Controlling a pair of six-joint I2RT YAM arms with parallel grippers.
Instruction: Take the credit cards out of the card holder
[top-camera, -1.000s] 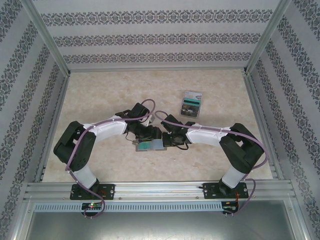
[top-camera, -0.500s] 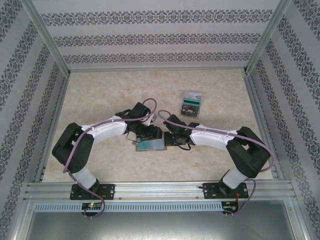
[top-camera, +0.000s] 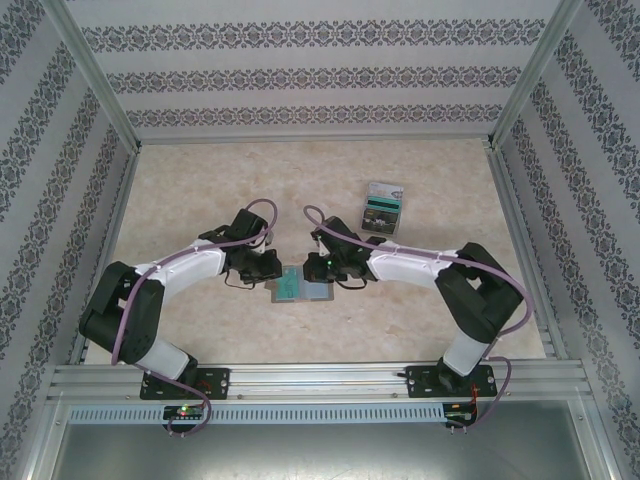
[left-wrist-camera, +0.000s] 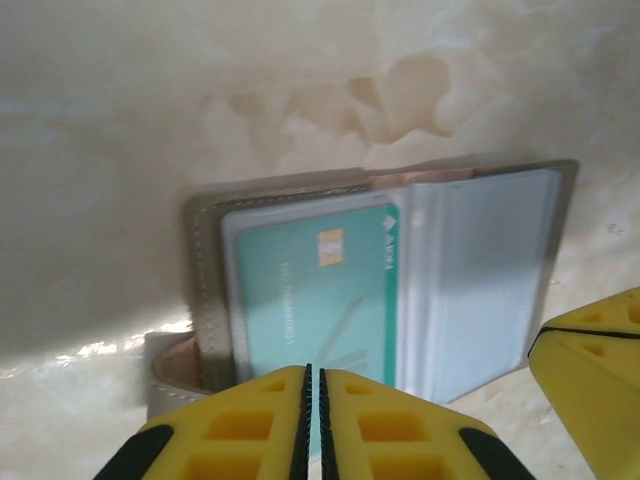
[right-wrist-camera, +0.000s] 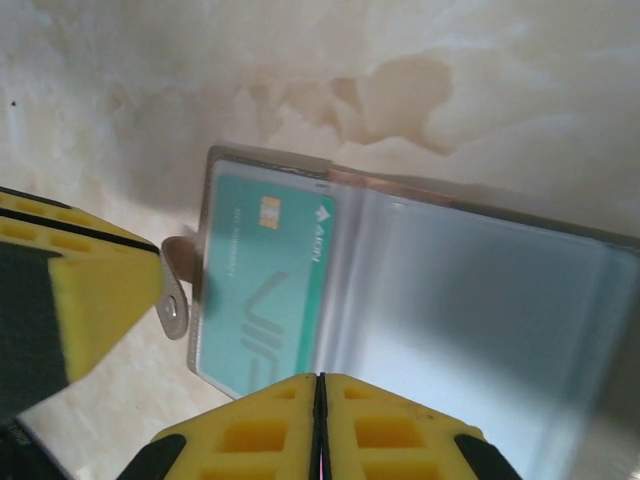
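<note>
While both tools stand over the near edge of the open card holder, the step in hand is judged to be the start of card removal: no card is out yet. The left tool has its jaws pressed together with nothing visible between them, and its tip overlaps the near edge of the green card. The right tool is likewise closed and empty, its tip at the holder's near edge close to the fold. The holder lies flat on the surface, between the two arms, with its side tab on the card side. The card sits in the pocket of one half; whether the other, pale half holds a card cannot be told. Judged next move: one tool pins the holder; the other opens, pinches the card's edge and draws it out. Farther back, well apart, lies a clear plastic case.
</note>
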